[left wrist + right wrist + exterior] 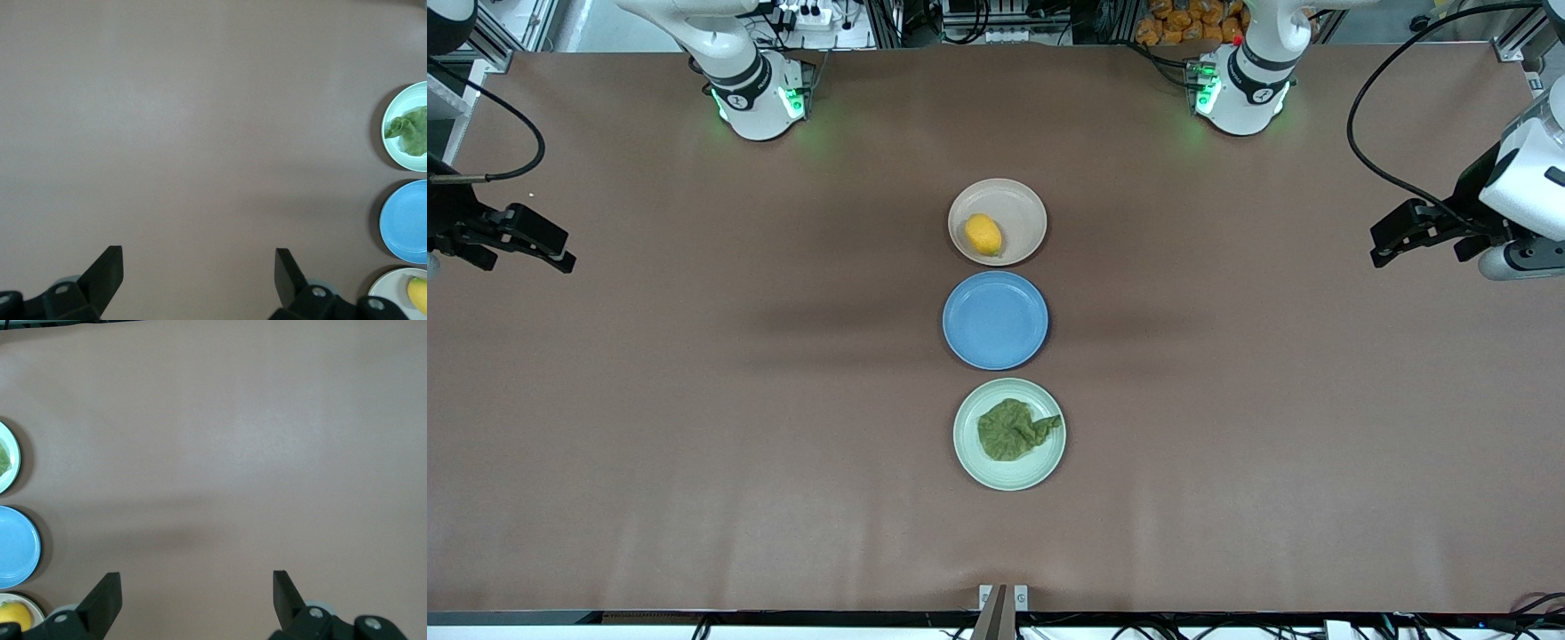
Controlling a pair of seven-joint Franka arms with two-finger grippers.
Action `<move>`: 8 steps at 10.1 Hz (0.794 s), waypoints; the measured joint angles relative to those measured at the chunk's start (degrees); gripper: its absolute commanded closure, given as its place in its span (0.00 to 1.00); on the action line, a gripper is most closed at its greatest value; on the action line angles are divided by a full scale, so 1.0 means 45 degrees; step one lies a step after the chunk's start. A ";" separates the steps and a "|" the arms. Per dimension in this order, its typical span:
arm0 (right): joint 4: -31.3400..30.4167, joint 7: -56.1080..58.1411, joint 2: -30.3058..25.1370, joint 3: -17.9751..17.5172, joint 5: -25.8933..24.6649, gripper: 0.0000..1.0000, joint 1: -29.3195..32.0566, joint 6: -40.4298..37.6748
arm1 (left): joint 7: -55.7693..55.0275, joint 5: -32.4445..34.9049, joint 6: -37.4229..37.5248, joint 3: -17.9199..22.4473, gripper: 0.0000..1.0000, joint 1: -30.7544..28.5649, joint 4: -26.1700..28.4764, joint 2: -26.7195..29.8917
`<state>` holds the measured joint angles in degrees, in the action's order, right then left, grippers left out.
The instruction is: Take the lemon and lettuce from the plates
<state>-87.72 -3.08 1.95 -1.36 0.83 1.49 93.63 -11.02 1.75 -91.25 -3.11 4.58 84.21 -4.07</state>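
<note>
The lemon point(983, 234) lies on the beige-pink plate point(1021, 204), the plate farthest from the front camera. The lettuce point(1014, 429) lies on the mint green plate point(969, 444), the nearest one. Both show at the edge of the left wrist view: lettuce point(410, 131), lemon point(418, 293). My left gripper point(1380, 249) is open and empty, up over bare table at the left arm's end, and waits. My right gripper point(560, 253) is open and empty over bare table at the right arm's end, and waits. The right wrist view shows the lemon point(13, 614) at its edge.
An empty blue plate point(995, 320) sits between the two plates, all in a line at the table's middle. Brown table point(694, 400) spreads wide on both ends. A black cable point(1383, 169) hangs by the left arm.
</note>
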 measured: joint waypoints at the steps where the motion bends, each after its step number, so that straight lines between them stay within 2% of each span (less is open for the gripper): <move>1: 0.0000 0.0001 0.0000 -0.0011 0.0002 0.00 -0.0001 0.0000 | 0.0000 0.0000 0.0000 0.0000 0.00 0.0000 0.0006 0.0000; 6: 0.0000 0.0006 -0.0002 -0.0013 0.0016 0.00 -0.0001 0.0017 | 0.0000 -0.0010 -0.0012 -0.0045 0.00 0.0101 0.0136 -0.0434; 8: -0.0001 0.0006 -0.0002 -0.0017 0.0020 0.00 -0.0002 0.0018 | 0.0000 -0.0279 -0.0568 -0.0121 0.00 0.0191 0.0127 -0.0911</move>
<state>-87.72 -3.06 1.94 -1.44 0.92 1.48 93.71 -11.02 0.49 -93.80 -3.66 5.44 84.79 -8.17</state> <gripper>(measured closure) 0.000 0.000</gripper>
